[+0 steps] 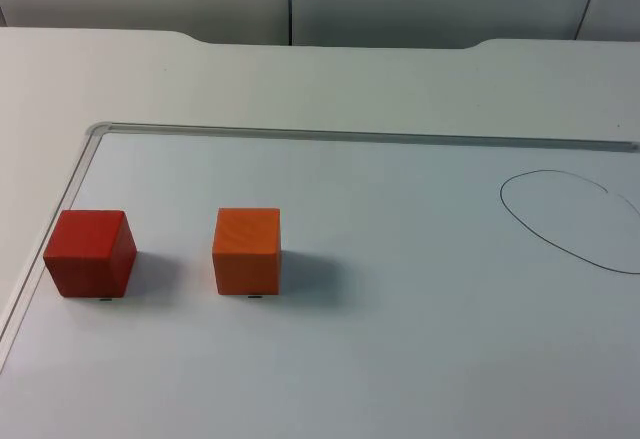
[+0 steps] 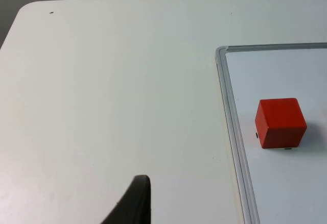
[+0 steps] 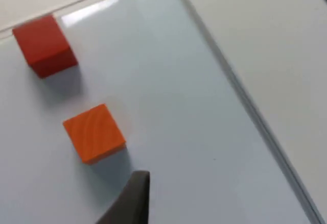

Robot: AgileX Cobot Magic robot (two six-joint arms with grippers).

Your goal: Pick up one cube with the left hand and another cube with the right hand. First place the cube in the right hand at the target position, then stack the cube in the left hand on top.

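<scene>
sitting upright on your whiteboard (image 1: 420, 359), the red cube (image 1: 90, 252) lies well ahead of the left gripper (image 2: 134, 203) and the wood-grained orange cube (image 3: 94, 132) just ahead of the right gripper (image 3: 134, 198), both untouched, well away from a pen-drawn oval (image 1: 570, 217).

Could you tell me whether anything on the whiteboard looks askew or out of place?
Nothing stands out: the red cube and orange cube sit flat, apart, on the whiteboard, away from the drawn outline.
</scene>
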